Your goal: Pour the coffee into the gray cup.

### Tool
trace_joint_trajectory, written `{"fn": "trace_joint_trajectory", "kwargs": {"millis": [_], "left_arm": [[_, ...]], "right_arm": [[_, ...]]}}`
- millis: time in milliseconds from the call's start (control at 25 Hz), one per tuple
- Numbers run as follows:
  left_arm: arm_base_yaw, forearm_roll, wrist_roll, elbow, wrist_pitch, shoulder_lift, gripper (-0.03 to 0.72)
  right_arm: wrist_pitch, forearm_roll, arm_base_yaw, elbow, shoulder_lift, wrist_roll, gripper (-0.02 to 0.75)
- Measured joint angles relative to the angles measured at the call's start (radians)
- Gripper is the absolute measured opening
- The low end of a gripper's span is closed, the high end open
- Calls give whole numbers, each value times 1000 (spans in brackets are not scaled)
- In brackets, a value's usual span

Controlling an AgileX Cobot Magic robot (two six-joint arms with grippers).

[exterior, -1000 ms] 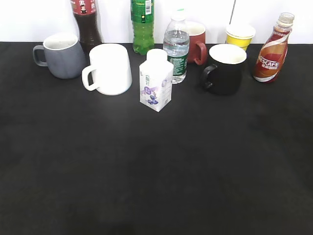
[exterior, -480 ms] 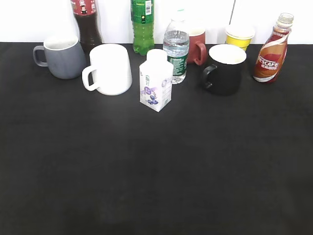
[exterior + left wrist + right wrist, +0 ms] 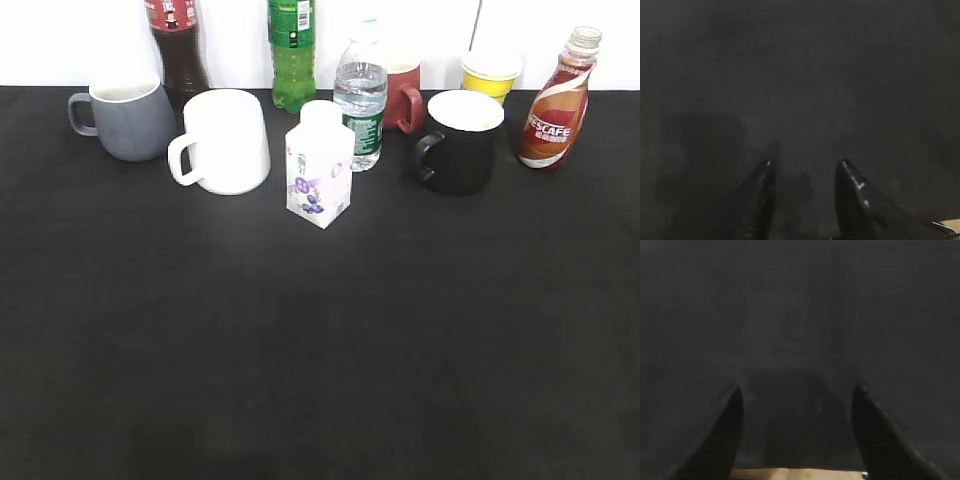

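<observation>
Grippers – left (image 3: 805, 167), right (image 3: 796, 392) agape (empty) | matte gray cup (image 3: 122, 119) | curvy coffee bottle (image 3: 557, 100)

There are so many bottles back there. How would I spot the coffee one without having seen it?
Follow the row of drinks along the far edge of the black table to its right end. The coffee bottle stands there, beside the black mug. It alone is curvy, with a red, brown and white Nescafe label.

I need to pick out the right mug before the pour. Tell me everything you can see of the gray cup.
The gray cup is a rounded, matte gray mug with a pale inside and a loop handle pointing left. It stands upright at the table's far left, in front of a dark cola bottle, left of the white mug and apart from it. No claw is near.
</observation>
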Motion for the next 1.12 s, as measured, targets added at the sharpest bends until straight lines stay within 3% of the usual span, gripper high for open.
{"fn": "trace_joint_trajectory", "kwargs": {"millis": [640,720,920,1120], "left_arm": [[0,0,0,0,-3,-2,309],[29,0,-1,0,-4,-45,309],[201,0,-1,0,-6,-258,309],[237,0,-1,0,-7,-340,309]], "right_arm": [[-6,-5,0,0,0,9,528],[-7,-5,0,0,-5,9,528],[-13,-5,-28,0,-68,10,528],[-15,-4,-68,0,-170,10,528]]}}
